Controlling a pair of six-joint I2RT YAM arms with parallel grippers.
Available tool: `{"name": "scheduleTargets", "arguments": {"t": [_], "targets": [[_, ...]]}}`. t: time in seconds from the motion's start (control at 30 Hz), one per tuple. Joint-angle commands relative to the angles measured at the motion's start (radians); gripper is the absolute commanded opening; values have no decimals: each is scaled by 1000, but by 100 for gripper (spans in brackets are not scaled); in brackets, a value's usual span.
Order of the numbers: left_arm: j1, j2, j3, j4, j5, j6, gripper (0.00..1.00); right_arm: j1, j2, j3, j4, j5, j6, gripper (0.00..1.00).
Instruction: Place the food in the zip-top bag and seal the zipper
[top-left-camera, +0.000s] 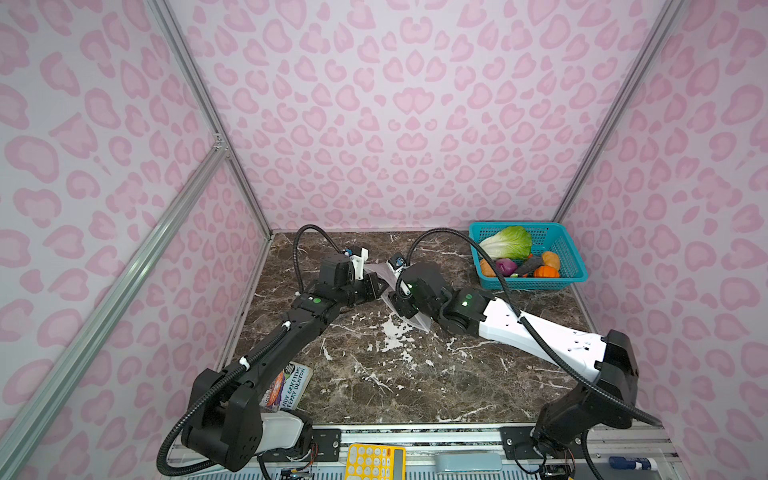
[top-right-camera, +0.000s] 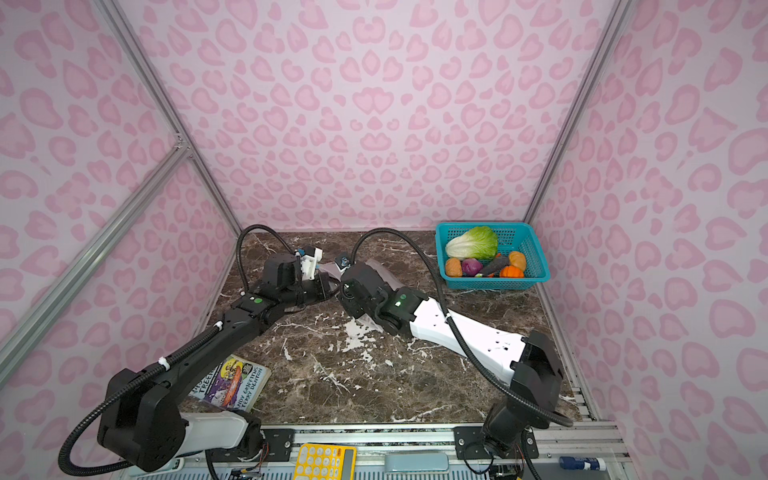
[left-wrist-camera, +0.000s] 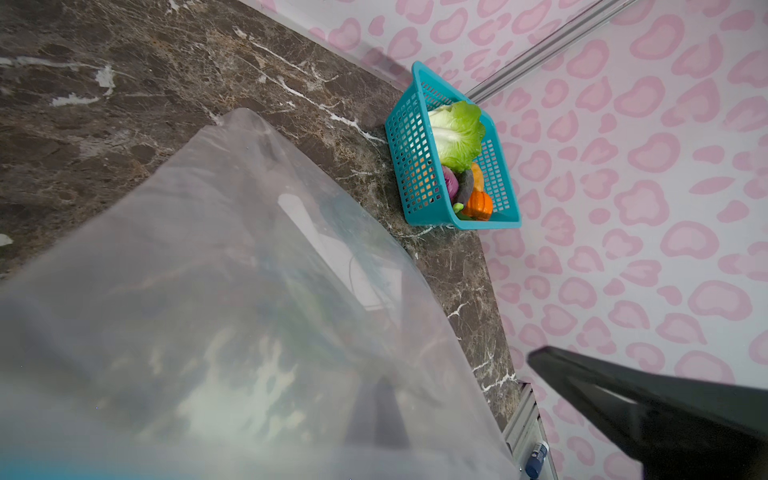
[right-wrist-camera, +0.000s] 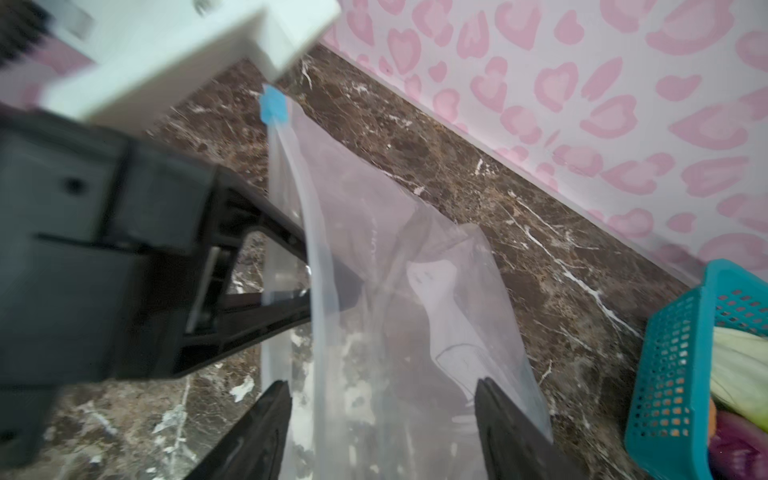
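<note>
The clear zip-top bag (right-wrist-camera: 395, 270) hangs crumpled between both arms over the middle of the marble table (top-left-camera: 374, 374). Its zipper (right-wrist-camera: 291, 174) runs up to a blue slider tab (right-wrist-camera: 273, 106). My left gripper (right-wrist-camera: 332, 286) is shut on the bag's mouth edge; in the left wrist view the bag (left-wrist-camera: 249, 249) veils its fingers. My right gripper (right-wrist-camera: 380, 384) stands open, one finger on each side of the bag. The food, with the cabbage (top-left-camera: 507, 242) and purple onion (top-left-camera: 505, 266), lies in the teal basket (top-left-camera: 569, 266) at the back right.
A book (top-left-camera: 291, 386) lies at the front left under the left arm. A yellow calculator (top-left-camera: 374, 461) and a blue tube (top-left-camera: 629, 462) sit on the front rail. Pink patterned walls close in the back and both sides.
</note>
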Motion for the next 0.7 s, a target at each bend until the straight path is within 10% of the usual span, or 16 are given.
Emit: {"name": "scheduleTargets", "arguments": {"t": [0.0,0.27,0.47,0.67], "targets": [[-2,-7,2,2,-1,12,4,-3,68,41,-72,149,-37,65],[-2,12,2,-9,-8,6,16,-4,147,175,-130,215,1,1],[-5,52,-1,8,35,-33,59,0,156,169,-130,170,89,0],[-42,109,0,25,85,-72,64,-1,134,134,-76,169,169,0]]}}
